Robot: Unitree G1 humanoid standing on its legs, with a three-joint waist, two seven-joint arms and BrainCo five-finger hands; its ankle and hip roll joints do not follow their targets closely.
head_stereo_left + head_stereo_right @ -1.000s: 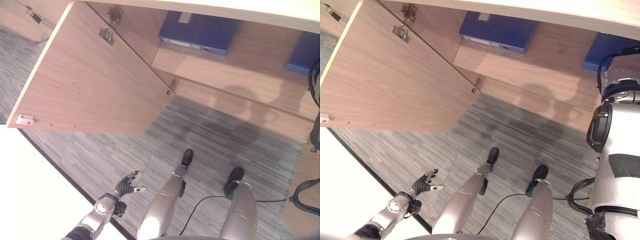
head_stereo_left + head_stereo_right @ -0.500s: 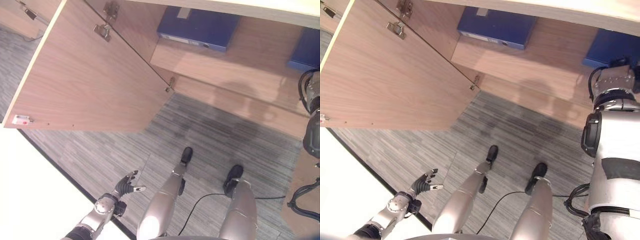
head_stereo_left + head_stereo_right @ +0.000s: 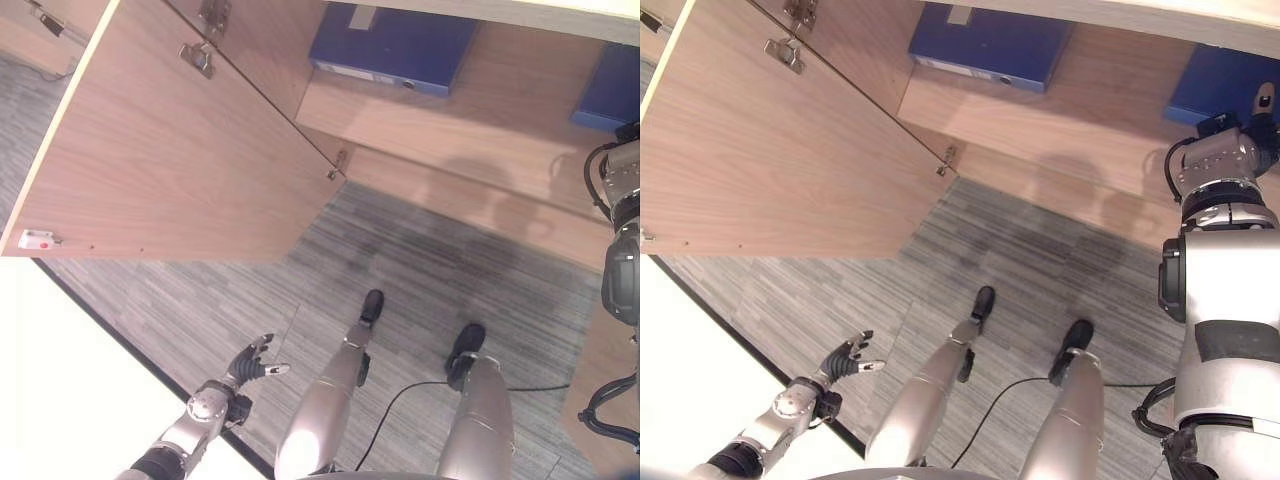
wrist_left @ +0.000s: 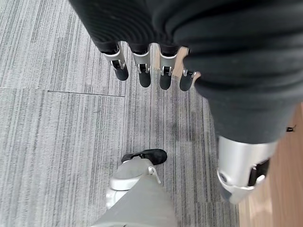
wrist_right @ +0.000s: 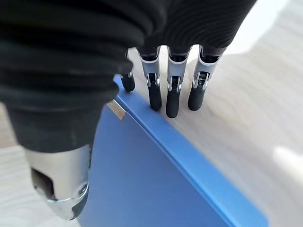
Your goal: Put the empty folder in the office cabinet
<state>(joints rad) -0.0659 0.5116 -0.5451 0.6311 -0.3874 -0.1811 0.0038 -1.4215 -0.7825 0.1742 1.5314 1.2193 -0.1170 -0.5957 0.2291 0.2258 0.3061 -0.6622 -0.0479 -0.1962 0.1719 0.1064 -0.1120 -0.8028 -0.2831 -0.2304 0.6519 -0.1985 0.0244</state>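
Left eye view: your left hand hangs low over the grey carpet with fingers loosely spread and nothing in it. The cabinet door stands wide open, and a blue folder lies on the shelf inside.

Right eye view: your right arm reaches up to a second blue folder at the shelf's right end.

Left wrist view: the fingers are straight and relaxed over the carpet.

Right wrist view: your right hand has straight fingers over the folder's edge and the thumb apart beside its cover, so it looks open, not clamped. The folder appears to rest on the shelf, so I judge it is yet to be grasped; you are next to close the right hand on it.
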